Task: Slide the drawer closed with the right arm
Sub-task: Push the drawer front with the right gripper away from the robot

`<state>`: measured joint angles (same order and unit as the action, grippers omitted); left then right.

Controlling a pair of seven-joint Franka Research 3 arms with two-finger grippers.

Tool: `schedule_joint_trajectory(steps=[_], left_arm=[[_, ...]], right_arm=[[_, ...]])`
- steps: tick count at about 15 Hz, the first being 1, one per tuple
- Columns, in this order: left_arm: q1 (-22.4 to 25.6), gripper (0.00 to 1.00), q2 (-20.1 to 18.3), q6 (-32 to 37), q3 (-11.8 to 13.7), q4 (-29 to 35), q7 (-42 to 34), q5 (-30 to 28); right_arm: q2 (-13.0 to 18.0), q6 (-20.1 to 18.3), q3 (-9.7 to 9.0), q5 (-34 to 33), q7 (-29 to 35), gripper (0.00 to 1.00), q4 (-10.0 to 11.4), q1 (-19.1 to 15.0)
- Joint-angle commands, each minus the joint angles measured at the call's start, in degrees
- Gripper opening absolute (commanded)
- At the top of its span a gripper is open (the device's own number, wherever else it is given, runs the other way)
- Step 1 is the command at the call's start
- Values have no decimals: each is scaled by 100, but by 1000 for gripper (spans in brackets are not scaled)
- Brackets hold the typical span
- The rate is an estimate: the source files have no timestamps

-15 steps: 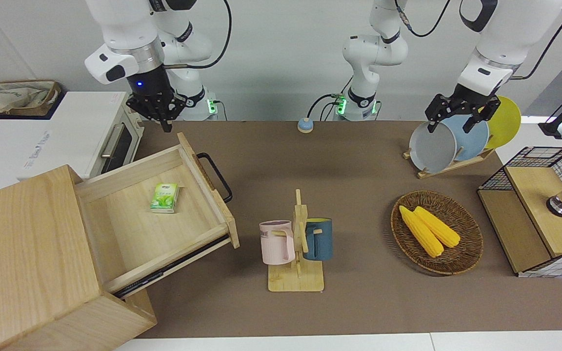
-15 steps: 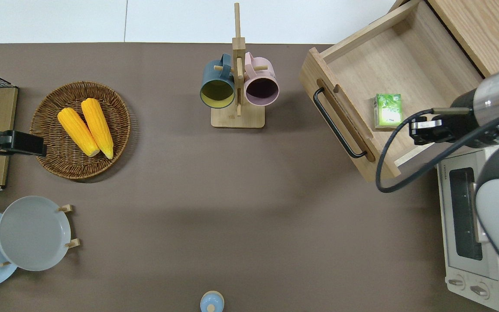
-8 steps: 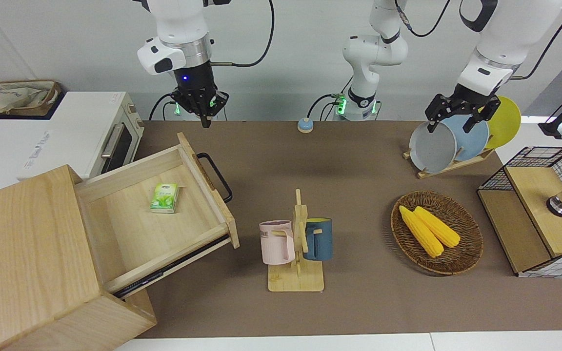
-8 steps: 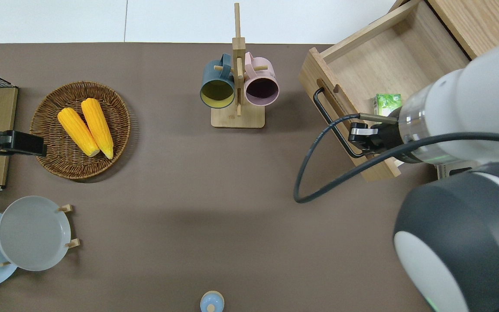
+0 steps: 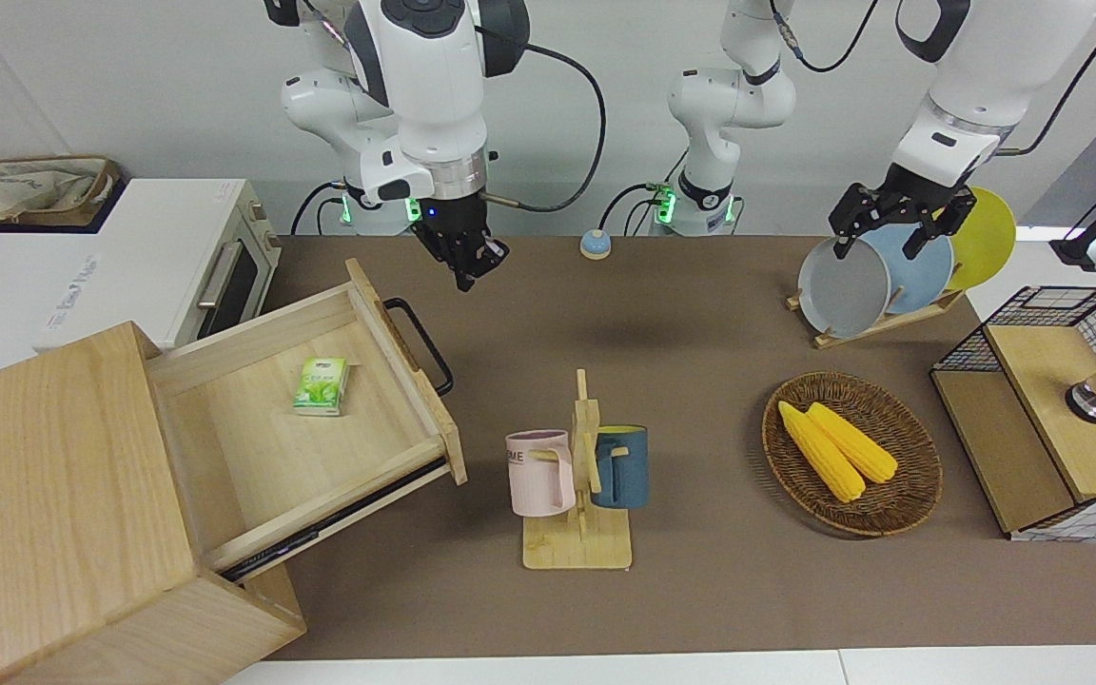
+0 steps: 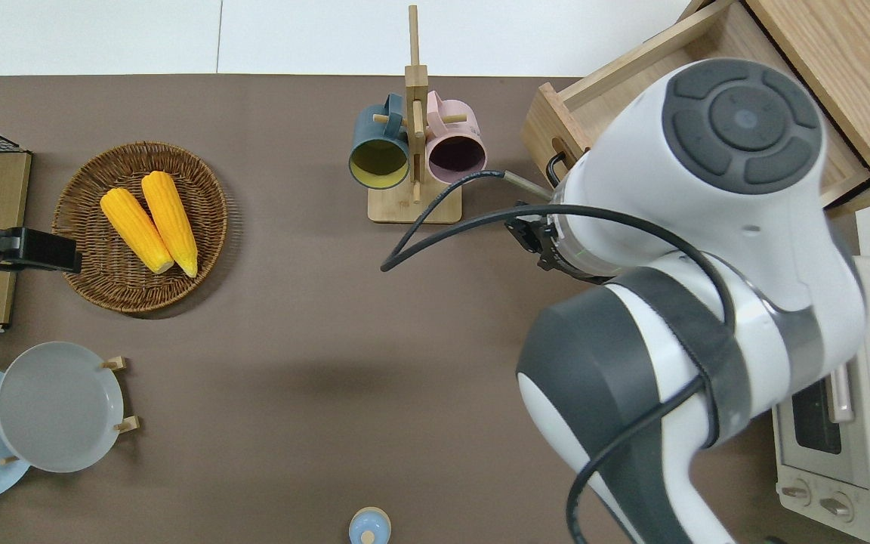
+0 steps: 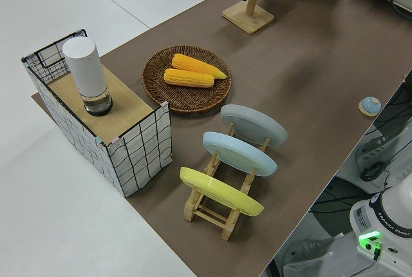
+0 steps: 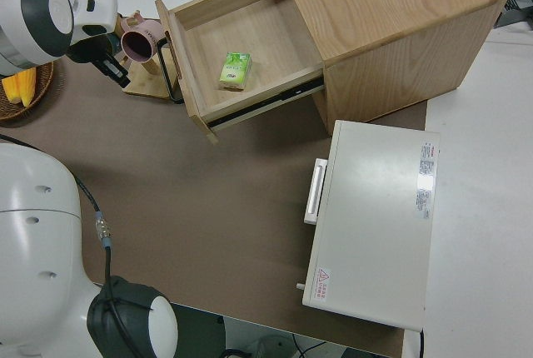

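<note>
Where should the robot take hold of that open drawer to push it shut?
Probably at the black bar handle on the drawer front, approached from the open table in front of it. The drawer slides straight back into the cabinet; pushing the flat front would also work.

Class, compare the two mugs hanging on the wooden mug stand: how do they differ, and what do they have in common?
The pink mug is pale pink with dark lettering on its side; the blue mug is dark blue and shows no lettering. Inside, the pink mug looks dark purplish, the blue mug yellow. The pink mug hangs toward the right arm's end of the table, the blue mug toward the left arm's end. Both hang by their handles on the same wooden mug stand and look alike in shape and size.
</note>
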<state>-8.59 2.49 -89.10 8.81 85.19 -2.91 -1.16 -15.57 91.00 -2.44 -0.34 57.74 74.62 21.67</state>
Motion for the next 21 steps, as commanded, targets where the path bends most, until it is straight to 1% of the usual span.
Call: schedule_joint_trajectory(steps=[1,3,4,5,6,9,12,14,15,17,21], left_arm=[[-99,995,76,-2,95,-117,-42,72],[-99,995,76,-2,95,-117,-42,72],[-99,995,76,-2,95,-117,-42,72],[-99,998,76,-2,95,-117,-42,72],[-99,998,76,-2,95,-117,-42,72],[-99,998,76,-2,95,-117,-42,72],[-99,995,76,-2,95,-117,-42,72],[-99,998,76,-2,95,-117,-42,72],[-99,998,76,-2,95,-117,-42,72],[-99,995,76,-2,95,-117,-42,72],[-99,998,76,-2,95,-117,-42,72]], right_arm=[[-218,234,42,-1,1026,0,-9,92],[-402,242,42,-10,1492,0,-9,101],[-464,338,42,-19,1660,0,-9,101],[-508,418,42,-19,1827,0,34,101],[-578,497,42,-19,1959,0,70,101],[-763,681,42,-28,2223,0,79,101],[-851,848,51,-28,2381,0,149,92],[-851,1032,60,-27,2426,0,298,31],[-851,1112,60,-36,2417,0,333,-4],[-913,1314,104,-45,2400,0,334,-40],[-1001,1446,121,-45,2321,0,334,-180]])
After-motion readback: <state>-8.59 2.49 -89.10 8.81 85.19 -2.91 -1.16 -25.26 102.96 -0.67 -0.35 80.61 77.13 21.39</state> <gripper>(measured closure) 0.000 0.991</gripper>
